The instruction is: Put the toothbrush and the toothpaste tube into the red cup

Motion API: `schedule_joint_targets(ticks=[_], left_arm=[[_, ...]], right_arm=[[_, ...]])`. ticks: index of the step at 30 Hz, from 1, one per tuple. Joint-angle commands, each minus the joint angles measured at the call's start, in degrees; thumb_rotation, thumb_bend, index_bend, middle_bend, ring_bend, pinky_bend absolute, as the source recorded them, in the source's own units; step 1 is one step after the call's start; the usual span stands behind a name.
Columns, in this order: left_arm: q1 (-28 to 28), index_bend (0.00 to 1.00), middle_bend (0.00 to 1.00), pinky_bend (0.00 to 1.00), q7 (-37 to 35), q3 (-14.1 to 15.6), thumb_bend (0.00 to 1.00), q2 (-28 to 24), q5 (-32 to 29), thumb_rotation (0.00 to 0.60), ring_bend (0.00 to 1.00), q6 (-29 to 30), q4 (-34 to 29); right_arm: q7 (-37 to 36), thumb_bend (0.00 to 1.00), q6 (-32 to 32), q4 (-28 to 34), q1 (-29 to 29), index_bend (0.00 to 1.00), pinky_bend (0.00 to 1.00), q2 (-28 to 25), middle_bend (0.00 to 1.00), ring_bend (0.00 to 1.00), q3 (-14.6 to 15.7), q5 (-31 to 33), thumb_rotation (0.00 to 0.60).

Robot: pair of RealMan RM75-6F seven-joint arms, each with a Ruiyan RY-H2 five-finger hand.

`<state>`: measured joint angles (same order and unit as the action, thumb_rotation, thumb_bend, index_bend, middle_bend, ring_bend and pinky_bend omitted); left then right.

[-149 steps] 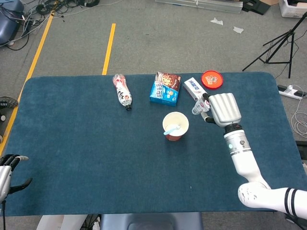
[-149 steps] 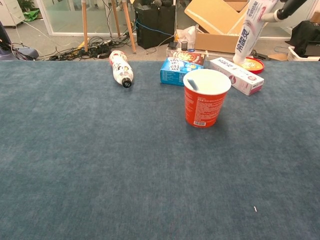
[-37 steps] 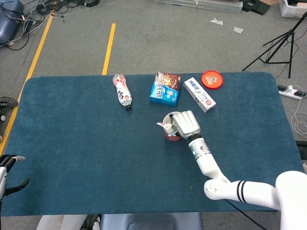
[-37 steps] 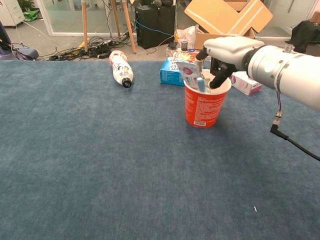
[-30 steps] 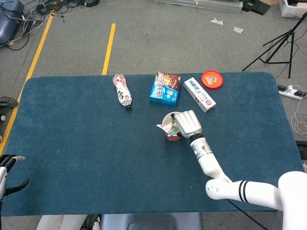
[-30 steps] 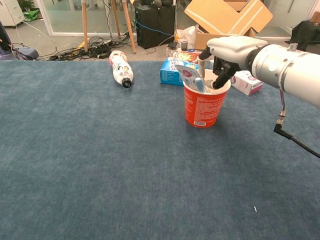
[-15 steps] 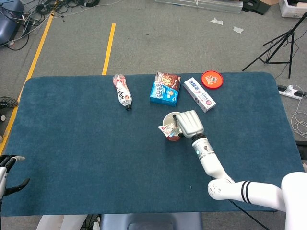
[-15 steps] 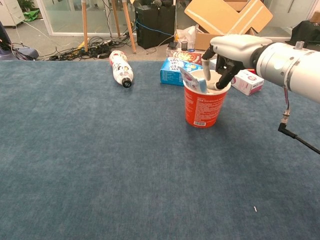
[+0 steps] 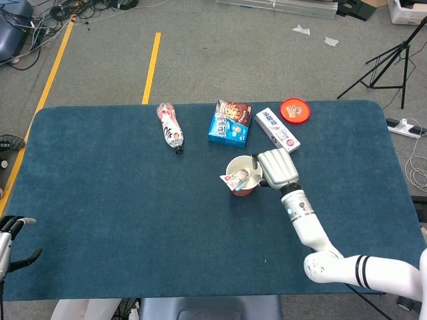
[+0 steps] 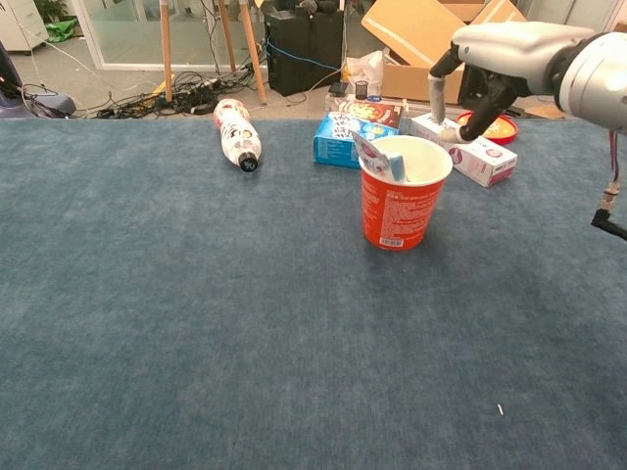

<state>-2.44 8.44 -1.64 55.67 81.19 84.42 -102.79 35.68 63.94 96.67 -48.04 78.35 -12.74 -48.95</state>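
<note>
The red cup [image 9: 241,175] [image 10: 399,205] stands near the middle of the blue table. A white toothpaste tube [image 9: 231,179] [image 10: 370,155] leans out over its left rim, and the light blue toothbrush [image 9: 244,177] [image 10: 397,167] stands inside beside it. My right hand [image 9: 277,168] [image 10: 495,55] hovers just right of the cup and above it, empty, with its fingers apart. Only part of my left hand [image 9: 9,240] shows at the table's near left edge in the head view.
A toothpaste carton [image 9: 277,131] [image 10: 465,148] lies behind the cup on the right, with a red lid [image 9: 295,109] beyond it. A blue snack box [image 9: 229,123] [image 10: 347,138] and a lying bottle [image 9: 170,127] [image 10: 235,134] sit at the back.
My right hand carried the tube over from the right, set it into the cup, let go and has drawn up and to the right. The tube now leans free on the rim.
</note>
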Motion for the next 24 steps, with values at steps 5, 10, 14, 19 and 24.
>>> schedule_joint_targets(ticks=[5, 10, 14, 19, 24], left_arm=[[-0.33, 0.32, 0.32, 0.28, 1.13, 0.01, 0.17, 0.69, -0.35, 0.6, 0.21, -0.58, 0.26], [-0.62, 0.32, 0.32, 0.28, 2.15, -0.01, 0.17, 1.42, -0.42, 0.6, 0.21, -0.86, 0.62], [-1.02, 0.32, 0.32, 0.28, 2.76, -0.07, 0.17, 2.13, -0.63, 0.6, 0.21, -1.45, 1.2], [-1.61, 0.32, 0.32, 0.28, 3.2, -0.22, 0.17, 2.87, -1.06, 0.6, 0.21, -2.35, 1.91], [-1.96, 0.32, 0.32, 0.28, 3.01, -0.31, 0.17, 3.56, -0.81, 0.6, 0.21, -2.53, 2.63]], right_arm=[[2.52, 0.19, 5.19, 6.99, 4.3, 0.53, 1.0, -8.18, 1.0, 1.0, 3.06, -5.38, 0.6], [6.78, 0.18, 8.06, 11.25, 7.43, 0.47, 1.0, -14.18, 1.0, 0.96, 6.18, -6.73, 0.6], [10.17, 0.16, 10.21, 15.64, 10.97, 0.37, 1.0, -19.44, 0.96, 0.83, 9.59, -5.65, 0.6], [11.25, 0.14, 11.22, 19.94, 15.19, 0.22, 0.87, -24.58, 0.66, 0.56, 13.65, -4.03, 0.6], [8.45, 0.14, 11.09, 20.18, 19.52, 0.13, 0.61, -27.19, 0.39, 0.3, 17.34, -6.25, 0.6]])
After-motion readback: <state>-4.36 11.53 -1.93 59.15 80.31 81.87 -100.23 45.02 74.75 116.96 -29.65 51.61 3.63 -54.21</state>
